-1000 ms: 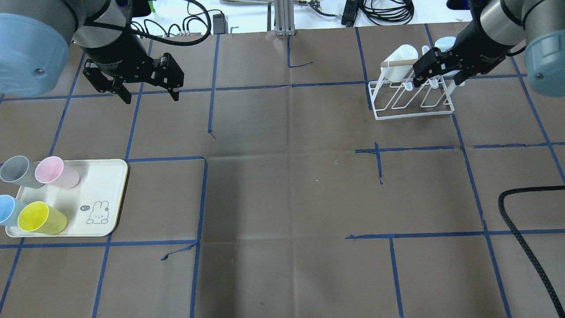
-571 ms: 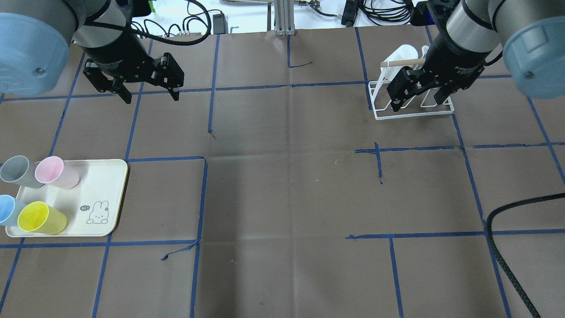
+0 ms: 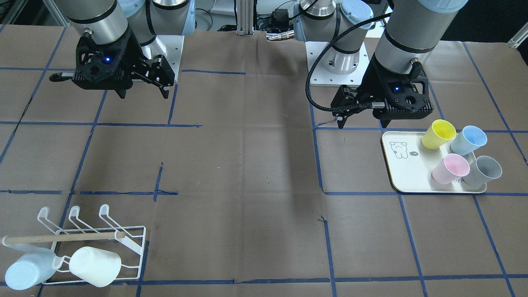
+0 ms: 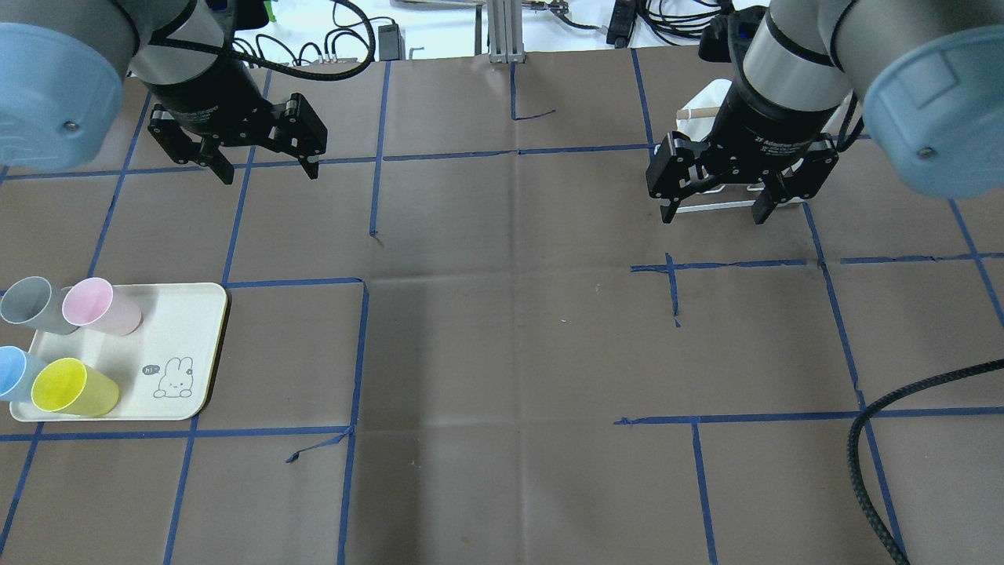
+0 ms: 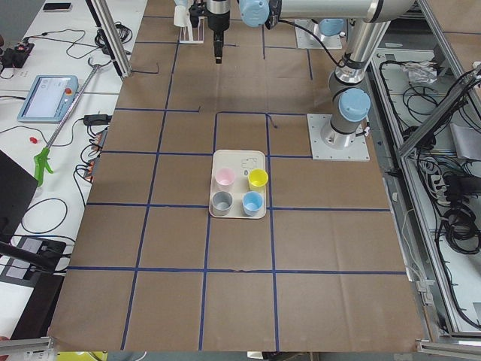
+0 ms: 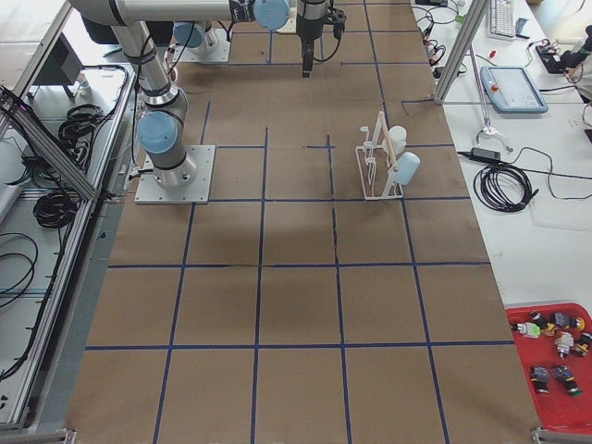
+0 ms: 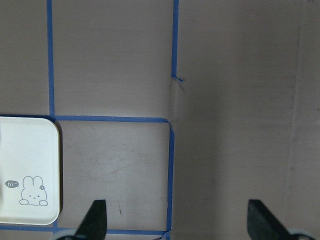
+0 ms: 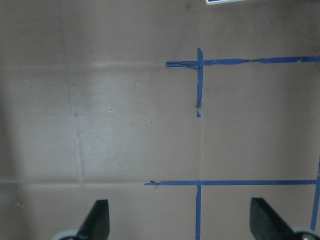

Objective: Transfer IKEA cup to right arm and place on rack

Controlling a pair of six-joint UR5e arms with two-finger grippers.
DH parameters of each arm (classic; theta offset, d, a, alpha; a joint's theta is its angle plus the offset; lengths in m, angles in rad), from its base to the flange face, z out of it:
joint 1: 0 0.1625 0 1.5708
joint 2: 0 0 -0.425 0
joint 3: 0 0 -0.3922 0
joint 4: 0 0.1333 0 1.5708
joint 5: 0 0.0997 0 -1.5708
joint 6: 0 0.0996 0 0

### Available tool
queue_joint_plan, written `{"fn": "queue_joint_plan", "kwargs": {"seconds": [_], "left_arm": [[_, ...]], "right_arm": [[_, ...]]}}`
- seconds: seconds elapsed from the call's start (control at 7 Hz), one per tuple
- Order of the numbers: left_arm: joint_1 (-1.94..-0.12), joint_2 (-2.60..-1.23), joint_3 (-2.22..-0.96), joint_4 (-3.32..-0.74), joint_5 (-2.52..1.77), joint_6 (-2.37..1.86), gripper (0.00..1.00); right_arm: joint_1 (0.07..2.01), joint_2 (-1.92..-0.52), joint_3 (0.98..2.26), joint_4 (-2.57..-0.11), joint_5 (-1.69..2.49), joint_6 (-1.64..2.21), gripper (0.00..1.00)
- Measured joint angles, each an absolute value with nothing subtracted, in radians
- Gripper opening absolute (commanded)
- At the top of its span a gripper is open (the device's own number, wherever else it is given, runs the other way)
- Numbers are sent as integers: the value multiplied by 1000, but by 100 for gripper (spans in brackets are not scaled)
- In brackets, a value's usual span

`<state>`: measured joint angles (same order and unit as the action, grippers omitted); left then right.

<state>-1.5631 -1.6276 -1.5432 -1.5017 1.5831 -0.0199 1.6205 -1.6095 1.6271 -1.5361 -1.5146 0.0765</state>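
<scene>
Four IKEA cups lie on a cream tray [image 4: 180, 329] at the left: grey [image 4: 27, 304], pink [image 4: 98, 306], blue [image 4: 14, 373] and yellow [image 4: 70, 387]. My left gripper [image 4: 271, 174] hangs open and empty above the table, beyond the tray. The rack [image 3: 62, 238] holds a white cup [image 3: 95, 260] and a pale blue cup [image 3: 29, 264]. My right gripper [image 4: 713, 216] is open and empty, raised in front of the rack, and covers most of it in the overhead view. Both wrist views show bare paper between spread fingertips.
Brown paper with blue tape lines covers the table. A thick braided cable [image 4: 863, 463] loops over the near right corner. The bunny-printed tray corner [image 7: 27, 170] shows at the left of the left wrist view. Cables and a post lie along the far edge.
My right gripper has pulled back from the rack toward the table's middle and turned, staying open. The left arm and the cups have not moved.
</scene>
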Motion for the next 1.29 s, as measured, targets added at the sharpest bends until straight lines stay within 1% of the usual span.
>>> {"fn": "queue_joint_plan", "kwargs": {"seconds": [0.57, 1.29], "left_arm": [[-1564, -1628, -1543, -1502, 1582, -23, 100], [-1565, -1629, -1542, -1502, 1582, -26, 100]], "right_arm": [[1630, -1580, 1609, -1522, -1532, 2, 100], [1629, -1578, 1599, -1513, -1582, -5, 100]]}}
